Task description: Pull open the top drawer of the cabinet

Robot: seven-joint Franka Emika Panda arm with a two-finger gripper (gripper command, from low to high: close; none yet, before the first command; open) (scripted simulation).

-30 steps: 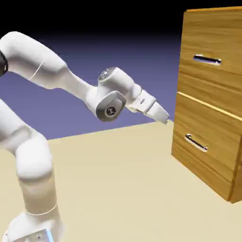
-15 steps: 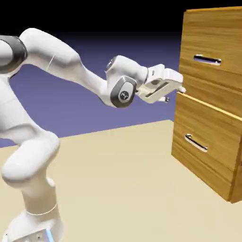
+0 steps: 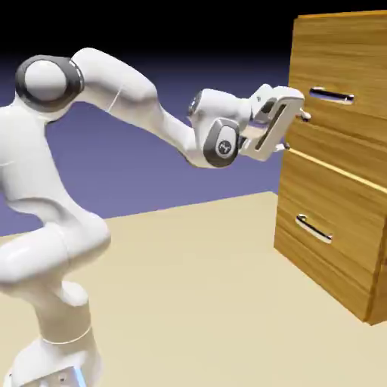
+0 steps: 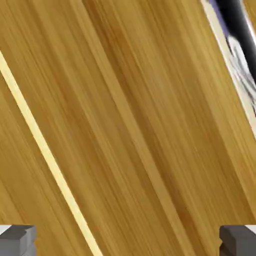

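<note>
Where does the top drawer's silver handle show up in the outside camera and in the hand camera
Exterior view: the top drawer's handle sits upper right on the cabinet, just right of the open gripper.
Hand view: the handle runs slantwise in the top right corner, blurred.
Shared landmark: the pale seam under the top drawer, the diagonal light line at the hand view's left.

The cabinet (image 3: 336,151) is showing smooth, satin wood-grain veneer. The top drawer (image 3: 340,68) handle (image 3: 331,95) is reflecting like polished metal. The arm (image 3: 121,98) is presenting glossy white plastic shells; the fingertips (image 4: 17,240) are appearing matt grey.
</note>
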